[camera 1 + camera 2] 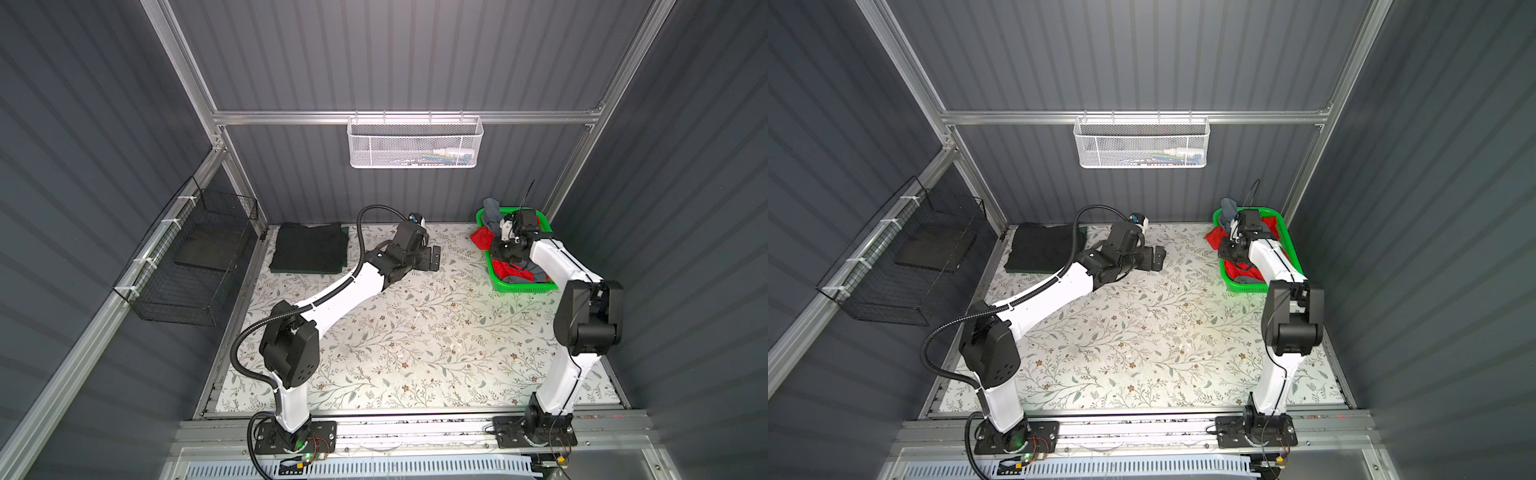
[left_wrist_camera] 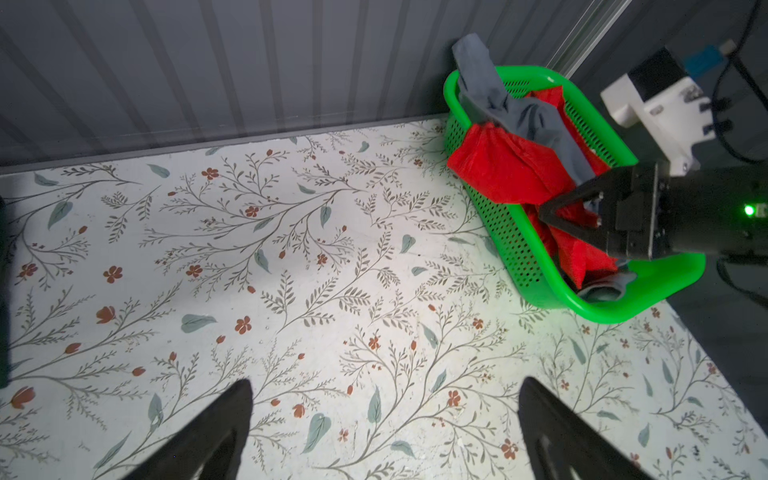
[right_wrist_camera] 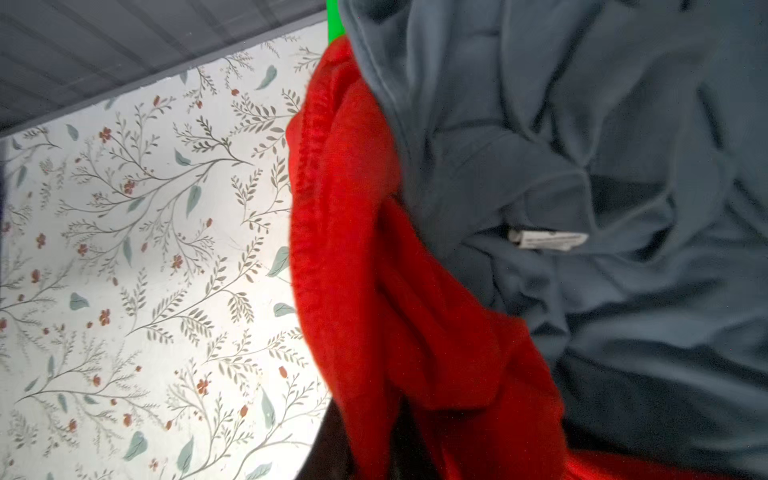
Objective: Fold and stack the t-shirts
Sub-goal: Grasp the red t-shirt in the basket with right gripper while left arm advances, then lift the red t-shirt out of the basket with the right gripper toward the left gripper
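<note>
Floral worktop (image 1: 415,332) offers folding room: right pincer (image 2: 545,212), closed, pinches the red t-shirt (image 2: 498,170) in the far-right basket (image 2: 665,286); left pincer (image 2: 386,384) gapes wide, empty.

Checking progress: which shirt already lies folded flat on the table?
The black shirt, a flat square at the table's far left corner. The red shirt and grey-blue shirt lie crumpled in the green basket.
</note>
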Controlling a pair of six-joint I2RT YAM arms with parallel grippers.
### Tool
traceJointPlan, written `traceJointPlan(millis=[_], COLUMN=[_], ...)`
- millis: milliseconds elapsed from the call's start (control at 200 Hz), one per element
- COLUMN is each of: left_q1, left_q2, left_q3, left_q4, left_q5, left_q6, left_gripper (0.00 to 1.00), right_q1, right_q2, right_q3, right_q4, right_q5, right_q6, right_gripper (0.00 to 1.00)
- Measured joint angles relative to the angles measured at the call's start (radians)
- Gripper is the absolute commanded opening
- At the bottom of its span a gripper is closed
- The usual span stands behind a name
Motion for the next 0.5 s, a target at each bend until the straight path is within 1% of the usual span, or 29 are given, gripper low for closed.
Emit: traceJointPlan(millis=[55,185,495], left_q1=[0.0,0.0,0.0], left_q2=[0.0,0.0,-0.01], left_q3=[-0.005,-0.03,-0.077], left_q4=[0.011,0.027,0.045], left_q5=[0.01,0.017,0.016], left_q6=[-0.01,-0.027,-0.032], left_gripper=[1.0,1.0,1.0], right_q1=[-0.003,-0.004,-0.004], right_q2=[-0.051,-0.128,-0.195], right_q3=[-0.039,-0.09,-0.111], right_q4=[0.024,0.072,0.106], right_q5=[-0.003,-0.024,-0.028], right_q6=[0.01,0.047,0.106], right_gripper=[0.0,0.0,0.0])
